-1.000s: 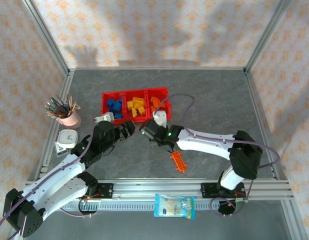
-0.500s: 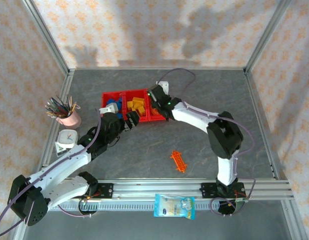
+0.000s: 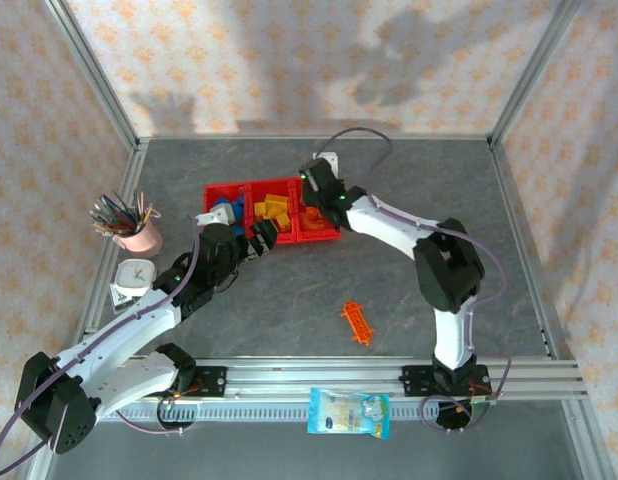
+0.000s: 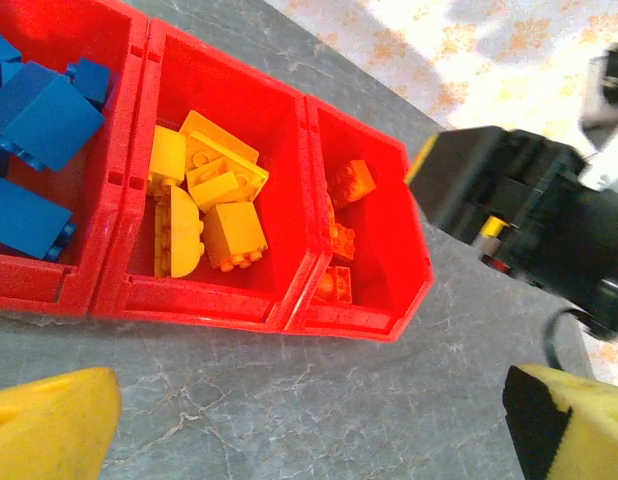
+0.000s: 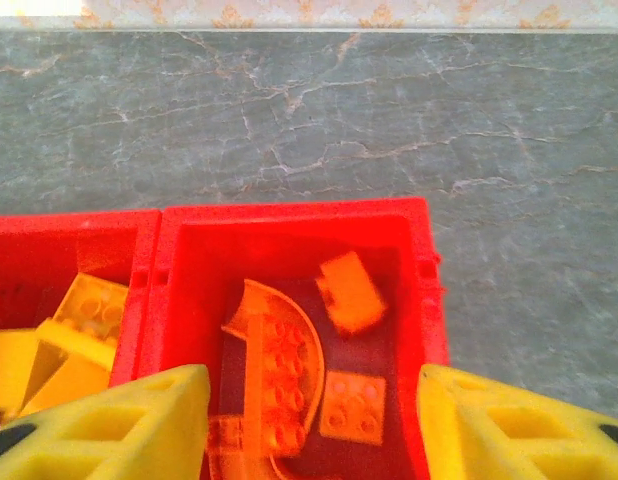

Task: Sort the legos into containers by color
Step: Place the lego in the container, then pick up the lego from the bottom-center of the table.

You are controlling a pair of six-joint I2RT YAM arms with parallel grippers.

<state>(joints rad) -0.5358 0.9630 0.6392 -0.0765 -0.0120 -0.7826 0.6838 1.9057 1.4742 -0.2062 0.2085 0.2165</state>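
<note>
Nearly done: legos (image 4: 214, 215) sit sorted in the containers (image 4: 189, 305); one ladder-like orange piece (image 3: 357, 323) lies on the surface (image 3: 289, 300). Meanwhile the left tool (image 4: 309, 430) is spread, and the right tool (image 5: 307, 425) is spread, apparently empty, over the orange bin (image 5: 289, 213).

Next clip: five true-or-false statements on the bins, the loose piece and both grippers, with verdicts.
1. The orange ladder piece lies on the table, outside the red tray. True.
2. The middle bin holds blue bricks. False: it holds yellow bricks; the blue bricks are in the left bin.
3. The right gripper hangs over the orange bricks, open and empty. True.
4. The left gripper grips a yellow brick. False: it is open and empty.
5. The pen cup sits in the tray. False: it stands on the table, left of the tray.
</note>
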